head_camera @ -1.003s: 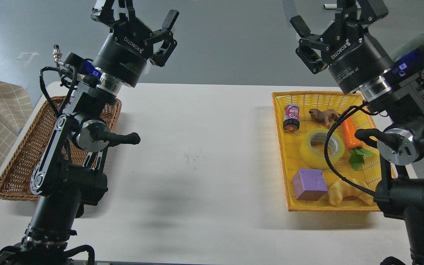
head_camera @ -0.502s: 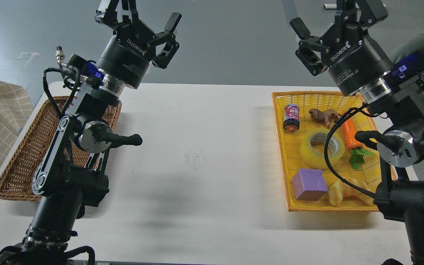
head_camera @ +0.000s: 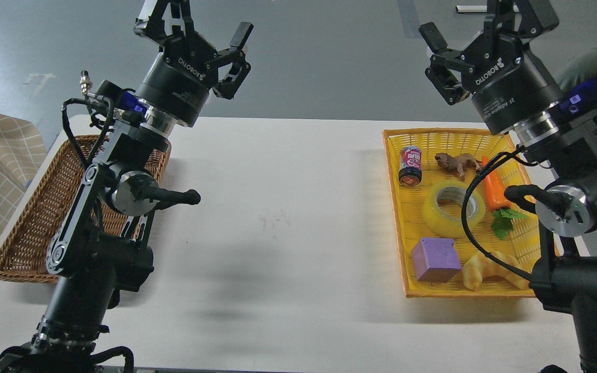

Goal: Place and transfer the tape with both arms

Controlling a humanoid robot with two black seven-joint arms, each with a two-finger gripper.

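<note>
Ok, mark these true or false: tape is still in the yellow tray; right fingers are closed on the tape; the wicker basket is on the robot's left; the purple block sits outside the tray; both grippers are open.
1. The tape lies in the yellow tray. True.
2. The right gripper grips the tape. False: it hangs above the tray, holding nothing.
3. The wicker basket is on the robot's left. True.
4. The purple block sits outside the tray. False: it is inside, near the front.
5. The left gripper and the right one are open. True.
</note>
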